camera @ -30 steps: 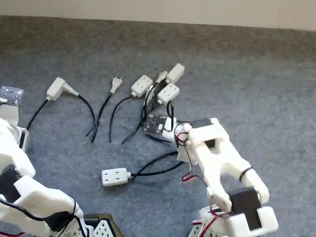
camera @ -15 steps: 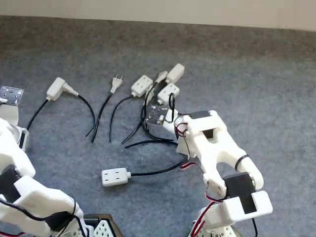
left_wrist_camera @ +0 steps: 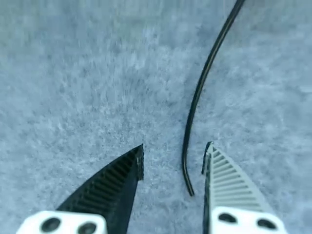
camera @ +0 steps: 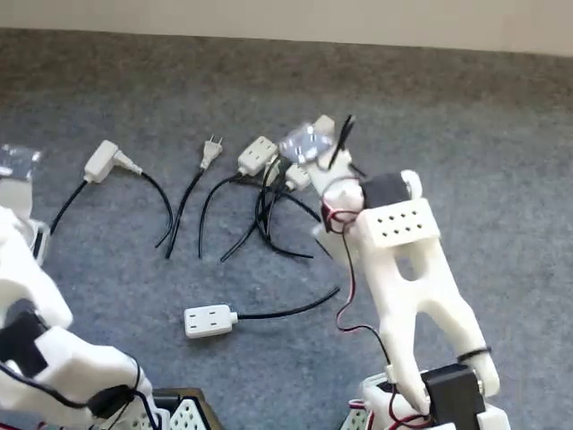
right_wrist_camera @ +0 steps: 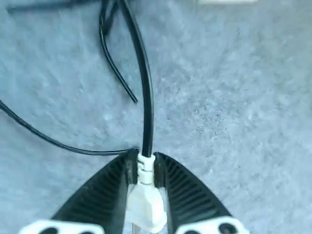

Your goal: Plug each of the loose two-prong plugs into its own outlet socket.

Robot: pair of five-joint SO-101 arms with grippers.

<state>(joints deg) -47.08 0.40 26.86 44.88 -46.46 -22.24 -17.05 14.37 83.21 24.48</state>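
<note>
Swung up and outward since a second ago, the right arm (camera: 407, 269) has lifted one plug with its black cord.

The right claw (right_wrist_camera: 145, 156) is clamped on a small white plug (right_wrist_camera: 145, 200), its black cord (right_wrist_camera: 145, 97) running straight ahead over the grey carpet (right_wrist_camera: 243, 97); seen from above, it hangs just beside the white socket blocks (camera: 258, 154); a lone socket (camera: 209, 320) lies well apart, nearer the arms; another two-prong plug (camera: 211, 150) lies loose on the carpet; the left claw (left_wrist_camera: 174, 146) stands apart, gripping nothing, a cord end (left_wrist_camera: 185, 165) lying between its tips; I'd judge the plug light, hard and a bit slick, its cord limp and liable to tug neighbours along; best pinched across the body's flat sides, behind the prongs, never by the cord.
</note>
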